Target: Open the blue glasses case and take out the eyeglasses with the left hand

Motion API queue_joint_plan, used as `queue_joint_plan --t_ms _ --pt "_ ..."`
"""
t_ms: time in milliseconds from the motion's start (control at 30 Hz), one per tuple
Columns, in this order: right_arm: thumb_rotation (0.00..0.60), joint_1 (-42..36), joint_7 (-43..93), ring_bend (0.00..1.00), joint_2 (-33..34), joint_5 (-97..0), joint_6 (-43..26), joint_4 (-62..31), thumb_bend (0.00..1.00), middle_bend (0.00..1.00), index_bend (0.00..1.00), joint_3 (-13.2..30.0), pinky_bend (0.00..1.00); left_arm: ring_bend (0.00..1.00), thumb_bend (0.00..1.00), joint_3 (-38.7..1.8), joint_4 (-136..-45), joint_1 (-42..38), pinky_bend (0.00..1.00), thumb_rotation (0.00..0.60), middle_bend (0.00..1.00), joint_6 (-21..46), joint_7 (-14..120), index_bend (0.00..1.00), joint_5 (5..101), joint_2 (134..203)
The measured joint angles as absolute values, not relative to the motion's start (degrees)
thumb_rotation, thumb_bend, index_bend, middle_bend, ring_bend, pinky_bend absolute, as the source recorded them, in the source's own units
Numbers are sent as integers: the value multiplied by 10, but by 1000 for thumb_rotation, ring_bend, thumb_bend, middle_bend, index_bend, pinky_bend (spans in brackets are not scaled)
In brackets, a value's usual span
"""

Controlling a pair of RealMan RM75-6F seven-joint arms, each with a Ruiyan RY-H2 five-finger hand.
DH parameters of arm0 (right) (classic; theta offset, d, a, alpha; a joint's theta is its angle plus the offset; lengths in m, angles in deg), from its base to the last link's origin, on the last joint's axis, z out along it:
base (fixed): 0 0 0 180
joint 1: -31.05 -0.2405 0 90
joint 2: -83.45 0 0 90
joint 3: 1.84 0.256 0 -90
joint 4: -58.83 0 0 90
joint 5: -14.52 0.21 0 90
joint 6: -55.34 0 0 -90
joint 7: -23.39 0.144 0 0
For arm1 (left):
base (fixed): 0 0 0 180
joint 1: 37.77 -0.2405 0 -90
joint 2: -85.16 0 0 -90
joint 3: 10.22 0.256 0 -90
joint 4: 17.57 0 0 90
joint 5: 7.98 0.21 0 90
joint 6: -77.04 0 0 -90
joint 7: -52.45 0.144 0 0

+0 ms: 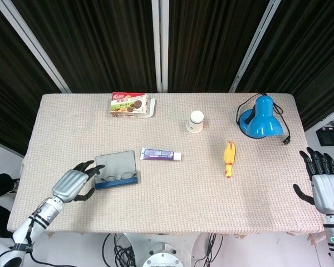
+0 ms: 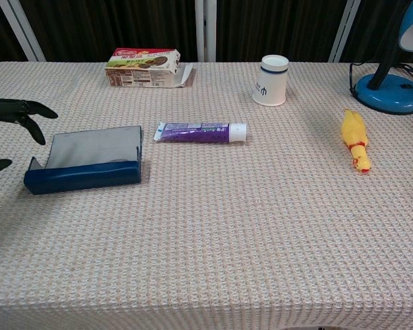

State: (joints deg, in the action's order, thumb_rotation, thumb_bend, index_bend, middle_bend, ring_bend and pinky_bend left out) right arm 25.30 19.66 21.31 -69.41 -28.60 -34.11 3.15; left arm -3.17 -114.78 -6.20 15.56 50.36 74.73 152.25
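Note:
The blue glasses case [image 1: 117,170] lies open on the left part of the table, its grey lid flat behind it; the chest view shows its blue front wall [image 2: 82,176]. The eyeglasses [image 1: 116,178] lie inside the case along its front edge. My left hand [image 1: 74,184] hovers just left of the case with its fingers spread and nothing in them; only its fingertips [image 2: 17,110] show at the left edge of the chest view. My right hand [image 1: 324,186] is open at the table's right edge, far from the case.
A purple toothpaste tube [image 1: 161,155] lies right of the case. A biscuit box [image 1: 130,104], a white cup [image 1: 196,121], a blue desk lamp [image 1: 260,117] and a yellow rubber chicken [image 1: 229,158] sit further back and right.

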Motion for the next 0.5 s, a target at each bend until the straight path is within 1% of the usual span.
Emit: queue_joint_plan --t_ms 167,500 --pt "600 252 190 0 214 -694 -284 -348 208 0 0 32 0 0 485 -35 -1132 -68 136 600 217 158 493 76 754 1530" --pt "600 252 192 0 215 -691 -281 -348 208 0 0 31 0 0 491 -32 -1145 -70 130 600 252 197 499 66 753 1525"
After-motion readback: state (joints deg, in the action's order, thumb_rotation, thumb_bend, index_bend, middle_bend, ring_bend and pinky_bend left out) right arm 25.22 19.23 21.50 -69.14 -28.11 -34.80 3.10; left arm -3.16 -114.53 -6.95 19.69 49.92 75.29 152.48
